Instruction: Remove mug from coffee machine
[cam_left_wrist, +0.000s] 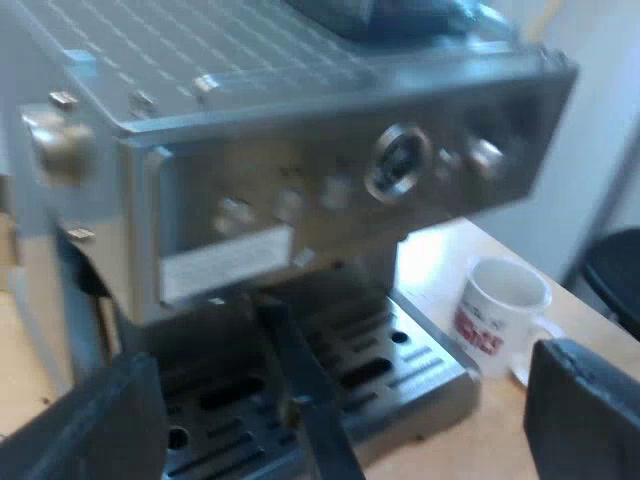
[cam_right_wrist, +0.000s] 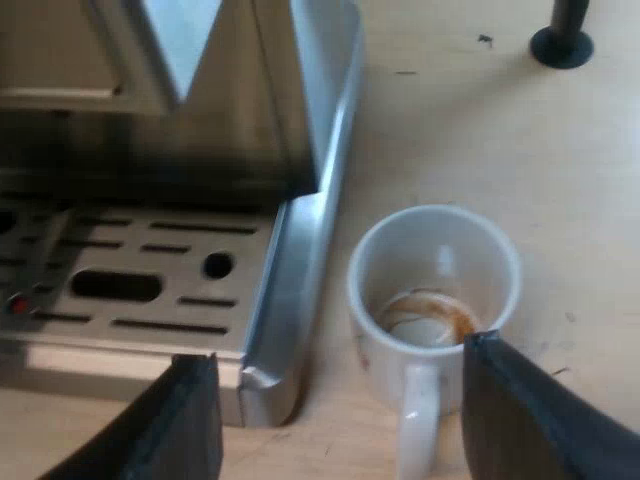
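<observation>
The right gripper (cam_right_wrist: 338, 352) is hovering just over the mug (cam_right_wrist: 435, 270), its two black fingers spread wide and gripping nothing. The mug's own handle is pointing straight back toward that gripper and is lying in the gap between the fingers, closer to one of them, while the cup body is sitting just beyond the tips. The mug is standing upright on the table (cam_right_wrist: 500, 130), off the coffee machine (cam_right_wrist: 150, 280) and just beside the outer corner of the machine's drip tray (cam_right_wrist: 290, 300), with a brown coffee stain ringing its bottom. Judging from this, the mug is already clear of the machine, so any coming move is turning on that handle-first line. The right arm is the nearer one and is facing the mug along the handle's axis. The left gripper (cam_left_wrist: 342, 355) is hanging open and empty in front of the machine's drip tray, with the dark holder handle (cam_left_wrist: 300, 390) running out beneath it. From there the mug is lying well apart, past the tray's corner. Farthest from the machine, a black tamper (cam_right_wrist: 562, 40) is standing on the table.
</observation>
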